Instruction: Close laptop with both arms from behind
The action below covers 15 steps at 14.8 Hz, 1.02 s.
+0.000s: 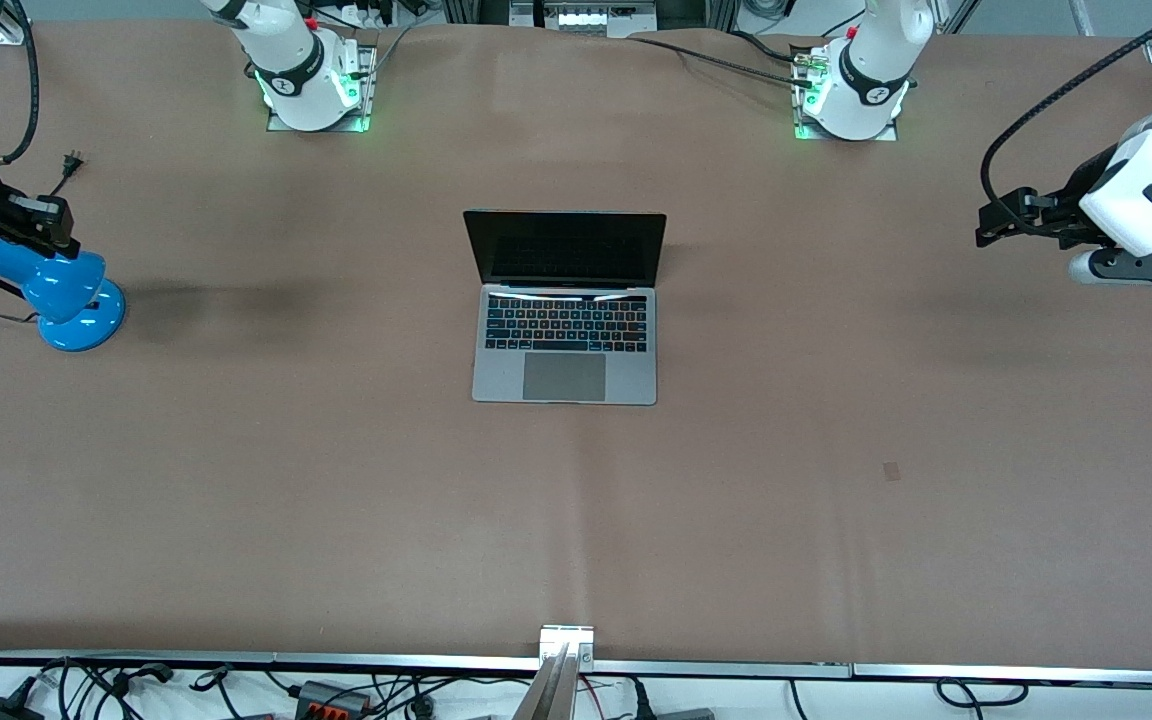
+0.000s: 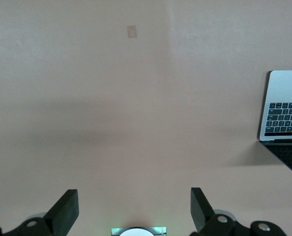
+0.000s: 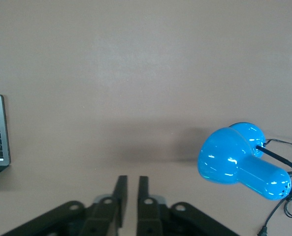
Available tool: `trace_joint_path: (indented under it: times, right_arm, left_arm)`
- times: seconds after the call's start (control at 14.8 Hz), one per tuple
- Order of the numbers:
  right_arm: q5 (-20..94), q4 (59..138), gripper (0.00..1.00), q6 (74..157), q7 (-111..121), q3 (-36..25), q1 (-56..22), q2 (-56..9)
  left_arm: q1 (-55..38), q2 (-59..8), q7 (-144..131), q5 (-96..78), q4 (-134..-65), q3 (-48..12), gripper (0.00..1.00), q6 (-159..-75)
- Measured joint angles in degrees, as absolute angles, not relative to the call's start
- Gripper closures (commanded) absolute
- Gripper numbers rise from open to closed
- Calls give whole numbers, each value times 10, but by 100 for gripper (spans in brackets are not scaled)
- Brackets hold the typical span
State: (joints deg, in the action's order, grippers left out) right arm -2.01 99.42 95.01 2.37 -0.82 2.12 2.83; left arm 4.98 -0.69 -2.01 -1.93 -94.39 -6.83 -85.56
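Two grippers hang over the counter point(image 1: 836, 520), at opposite edges of the front frame. At the right edge, the left gripper point(image 2: 134, 209) has its fingers spread wide, holding nothing. At the left edge, the right gripper point(image 3: 129, 192) has its fingers nearly together with nothing between them, just above a blue desk lamp point(image 1: 61, 295). Mid-frame, the laptop point(image 1: 566, 320) sits open, its black screen upright and its trackpad nearest the front camera.
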Motion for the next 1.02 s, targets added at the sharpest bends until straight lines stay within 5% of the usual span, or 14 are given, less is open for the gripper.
trace_joint_path:
  times: [0.41,0.47,0.61,0.68,1.02]
  right_arm:
    - [-19,995,100,943,24,-6,20,28]
    - [-19,995,100,942,24,-5,20,28]
    - [-19,997,100,940,24,-4,20,28]
    - [-18,998,100,939,24,-4,20,28]
    - [-16,1000,100,937,24,-2,14,27]
  left_arm:
    - [50,-7,-20,-19,-944,-68,0,-856]
    - [50,-7,-20,-19,-944,-68,11,-856]
    - [50,-7,-20,-19,-944,-68,81,-856]
    - [50,-7,-20,-19,-944,-69,99,-856]
    - [50,-6,-20,-19,-944,-70,100,-844]
